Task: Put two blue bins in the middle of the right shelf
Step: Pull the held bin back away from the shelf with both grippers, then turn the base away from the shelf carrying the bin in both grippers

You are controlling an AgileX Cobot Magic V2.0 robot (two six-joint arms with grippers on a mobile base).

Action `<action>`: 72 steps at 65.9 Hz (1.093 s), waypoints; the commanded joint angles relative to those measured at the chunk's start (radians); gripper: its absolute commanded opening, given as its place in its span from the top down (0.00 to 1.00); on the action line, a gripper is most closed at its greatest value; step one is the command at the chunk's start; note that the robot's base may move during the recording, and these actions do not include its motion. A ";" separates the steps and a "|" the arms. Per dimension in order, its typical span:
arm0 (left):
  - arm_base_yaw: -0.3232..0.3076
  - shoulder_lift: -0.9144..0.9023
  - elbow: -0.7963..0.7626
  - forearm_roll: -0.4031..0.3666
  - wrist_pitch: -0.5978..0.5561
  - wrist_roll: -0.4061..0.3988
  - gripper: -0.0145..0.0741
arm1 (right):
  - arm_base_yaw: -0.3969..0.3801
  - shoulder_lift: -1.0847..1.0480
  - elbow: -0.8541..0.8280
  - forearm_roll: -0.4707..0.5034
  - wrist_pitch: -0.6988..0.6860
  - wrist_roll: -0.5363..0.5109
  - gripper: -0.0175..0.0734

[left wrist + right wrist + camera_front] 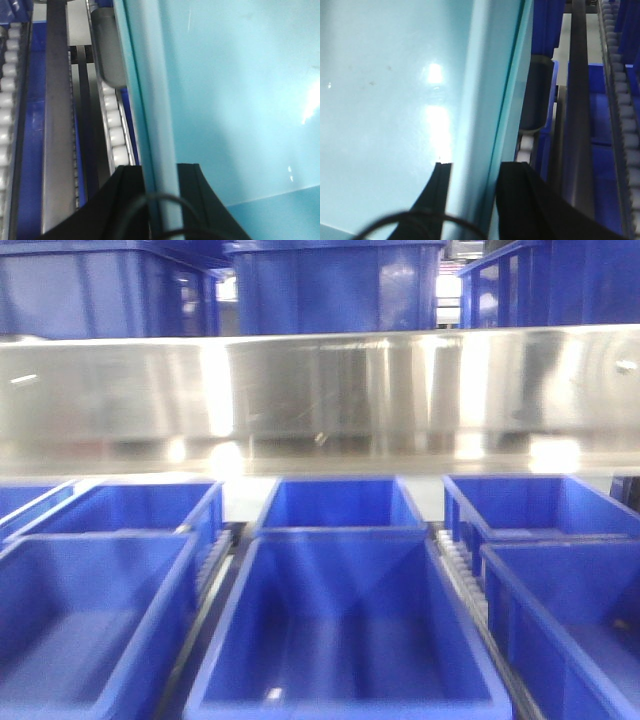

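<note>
**Pale blue bin gripped by both rims, in front of a shelf full of dark blue crates**

At the bottom of the left wrist view, the left gripper (160, 167) has its black fingers clamped on either side of the rim of a pale blue bin (240, 100). At the bottom of the right wrist view, the right gripper (474, 166) pinches the opposite rim the same way. The bin fills most of both frames, and what shows of its inside is bare. I cannot tell whether a second bin is nested under it.

Just beside each rim runs a white roller track (114, 125).

Farther off, the front view shows dark blue crates (345, 640) in rows across the lower frame, all empty. Above them a brushed-steel front rail (320, 390) spans the frame, with upper crates (335, 285) along the top edge, their contents hidden. The pale bin does not appear in this view.

The hold is on thin rims only. If one arm leads the other, I judge the bin could twist and slip. The lanes ahead look occupied, so the bin might strike a crate or catch the rail.
</note>
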 commanded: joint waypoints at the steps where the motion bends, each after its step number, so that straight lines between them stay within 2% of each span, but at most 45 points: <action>1: -0.005 -0.021 -0.017 -0.039 -0.127 0.016 0.96 | 0.003 -0.014 -0.018 0.034 -0.092 0.000 0.98; 24: -0.005 -0.021 -0.017 -0.033 -0.205 0.016 0.96 | 0.003 -0.014 -0.018 0.034 -0.094 0.000 0.98; 72: -0.005 -0.021 -0.017 -0.033 -0.207 0.016 0.96 | 0.003 -0.014 -0.018 0.034 -0.094 0.000 0.98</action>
